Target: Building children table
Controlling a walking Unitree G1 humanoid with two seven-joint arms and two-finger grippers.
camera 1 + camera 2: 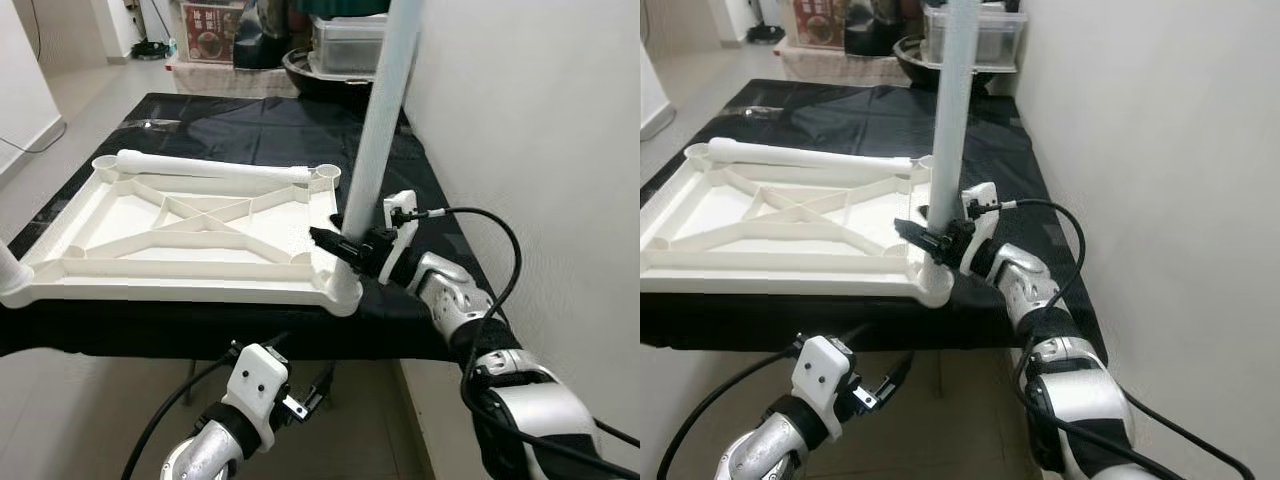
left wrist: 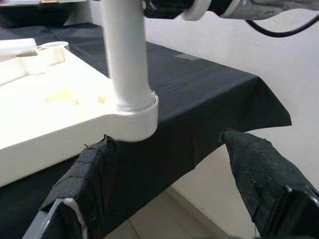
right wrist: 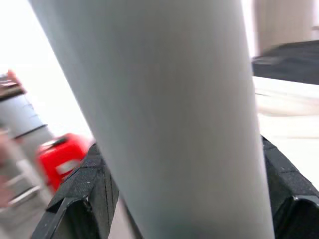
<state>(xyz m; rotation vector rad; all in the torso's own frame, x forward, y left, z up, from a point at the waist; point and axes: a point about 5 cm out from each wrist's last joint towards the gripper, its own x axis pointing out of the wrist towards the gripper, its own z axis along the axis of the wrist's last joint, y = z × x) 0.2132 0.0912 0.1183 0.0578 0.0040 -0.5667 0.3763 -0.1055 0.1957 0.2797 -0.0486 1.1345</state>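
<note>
A: Where's the tabletop?

B: The white plastic tabletop [image 1: 190,225] lies upside down on the black-covered bench [image 1: 250,125], ribbed underside up, so the corner sockets face up to take the legs. Near right corner sits close to the bench edge.

A: Legs?

B: One white leg [image 1: 385,120] stands upright in the near right corner socket [image 1: 345,290], leaning slightly toward the wall [image 1: 540,120]. Seated in the collar, by the left wrist view; how deep, I can't tell. A second leg [image 1: 215,168] lies loose along the far rim of the tabletop. A further white tube end [image 1: 10,275] shows at the near left corner.

A: Right gripper?

B: Right gripper [image 1: 345,248] is clamped on the standing leg low down, just above the socket, one black finger either side of the tube. Low hold likely gives control for pressing it home and keeping it straight.

A: Left?

B: Left gripper [image 1: 310,392] hangs below the bench edge, fingers [image 2: 259,169] apart, holding nothing, aimed at that corner socket.

A: Stage?

B: Judging by this, leg fitting is under way; the lying leg is not yet placed.
</note>
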